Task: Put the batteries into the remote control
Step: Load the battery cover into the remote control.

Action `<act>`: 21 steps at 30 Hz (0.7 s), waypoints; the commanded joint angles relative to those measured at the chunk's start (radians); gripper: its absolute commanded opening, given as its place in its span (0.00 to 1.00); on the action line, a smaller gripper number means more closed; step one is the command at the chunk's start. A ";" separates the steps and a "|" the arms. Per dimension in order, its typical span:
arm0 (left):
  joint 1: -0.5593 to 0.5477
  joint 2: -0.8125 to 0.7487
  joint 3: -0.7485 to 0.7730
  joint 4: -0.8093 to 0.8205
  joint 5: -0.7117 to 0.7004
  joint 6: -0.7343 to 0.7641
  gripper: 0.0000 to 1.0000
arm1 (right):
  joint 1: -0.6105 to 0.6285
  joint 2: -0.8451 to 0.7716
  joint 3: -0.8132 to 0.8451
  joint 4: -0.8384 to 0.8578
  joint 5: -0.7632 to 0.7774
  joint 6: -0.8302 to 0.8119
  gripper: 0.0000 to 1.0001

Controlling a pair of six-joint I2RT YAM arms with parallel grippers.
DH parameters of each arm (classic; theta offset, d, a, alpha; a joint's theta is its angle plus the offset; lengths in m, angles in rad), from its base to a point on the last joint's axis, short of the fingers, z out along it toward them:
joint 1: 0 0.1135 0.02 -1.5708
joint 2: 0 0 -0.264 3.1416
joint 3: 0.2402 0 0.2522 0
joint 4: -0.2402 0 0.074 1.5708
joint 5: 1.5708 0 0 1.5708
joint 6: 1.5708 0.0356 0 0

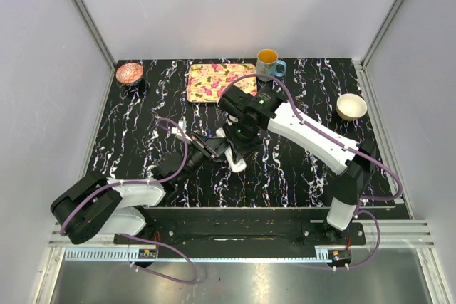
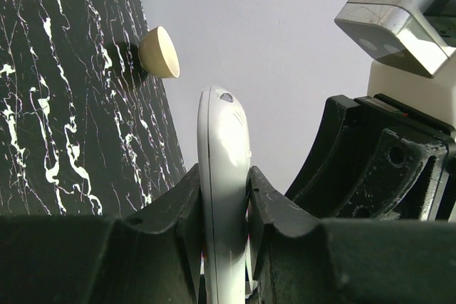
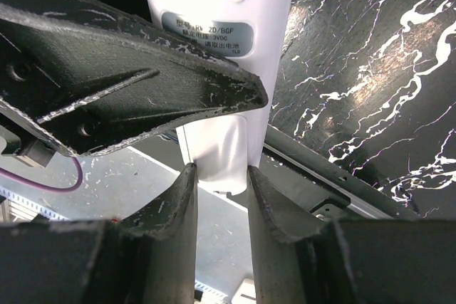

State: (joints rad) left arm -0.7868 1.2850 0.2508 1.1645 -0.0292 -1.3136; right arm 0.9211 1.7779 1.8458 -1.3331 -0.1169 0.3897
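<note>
**White remote control pinched by both hands, mid-worktop**

White remote control (image 2: 224, 161) sits edge-on between the left hand's (image 2: 224, 179) two fingers. Both pads press on its sides and the rounded end pokes out past the fingertips. Left hand = clamped on the remote.

Right wrist view: the remote's back faces the camera, with a grey label (image 3: 206, 33) showing printed text. One left finger (image 3: 142, 90) crosses over it at an angle. The narrower white end of the remote runs down between the right hand's (image 3: 221, 176) fingers, with both inner faces against it as far as that view shows. Right hand = pinching that end.

Top view: both hands meet at the remote around the middle of the black marbled worktop (image 1: 142, 126), left hand coming in from the left and right hand from above. A short white stub of the remote shows just below them. Can't tell whether the remote touches the worktop.

Further out, all well apart from the hands:
- floral tray (image 1: 214, 81) at the back centre
- blue mug (image 1: 269, 64) with an orange-coloured inside, just right of the tray
- cream bowl (image 1: 351, 107) at the right edge
- pinkish bowl (image 1: 129, 72) in the back-left corner
</note>
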 commanded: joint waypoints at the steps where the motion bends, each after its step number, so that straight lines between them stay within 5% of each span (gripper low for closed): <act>1: -0.006 -0.039 0.036 0.144 0.006 -0.058 0.00 | 0.002 -0.002 0.010 0.005 0.046 -0.003 0.01; 7: -0.009 -0.036 0.035 0.144 0.005 -0.058 0.00 | 0.001 -0.003 0.020 0.005 0.065 0.005 0.11; 21: -0.023 -0.024 0.033 0.173 0.009 -0.062 0.00 | -0.001 0.031 0.073 0.021 0.080 0.009 0.00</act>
State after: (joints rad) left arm -0.7895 1.2850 0.2508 1.1660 -0.0380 -1.3197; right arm 0.9218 1.7893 1.8671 -1.3441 -0.1066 0.3908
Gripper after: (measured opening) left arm 0.287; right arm 0.334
